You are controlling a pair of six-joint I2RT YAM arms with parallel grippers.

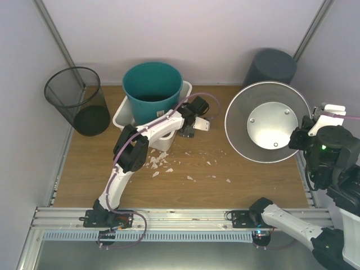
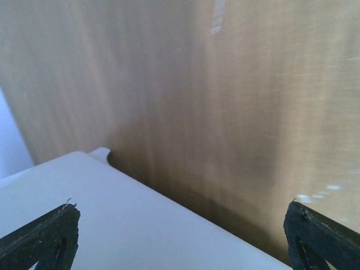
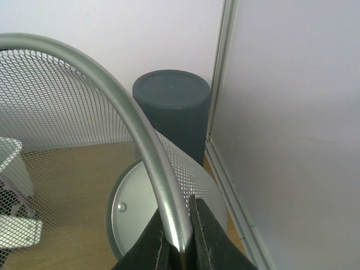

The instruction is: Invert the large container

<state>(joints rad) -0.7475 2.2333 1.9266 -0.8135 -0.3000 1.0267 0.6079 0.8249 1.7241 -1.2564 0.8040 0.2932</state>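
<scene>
The large silver mesh bin (image 1: 267, 121) is at the right of the table, tipped so its open mouth and round metal base face the top camera. My right gripper (image 1: 297, 138) is shut on its rim at the right side. In the right wrist view the two black fingers (image 3: 211, 236) pinch the grey rim (image 3: 129, 112), and my right gripper (image 3: 183, 211) holds it off the table. My left gripper (image 1: 194, 121) is open and empty beside the white tray (image 1: 121, 115); in the left wrist view my left gripper (image 2: 183, 216) hovers over the tray's white edge (image 2: 112, 214).
A teal bucket (image 1: 153, 90) stands in the white tray. A black mesh bin (image 1: 79, 101) stands at the back left. A dark grey cylinder (image 1: 270, 66) stands upside down at the back right, just behind the silver bin (image 3: 171, 109). White scraps (image 1: 160, 163) litter the middle. The side wall is close on the right.
</scene>
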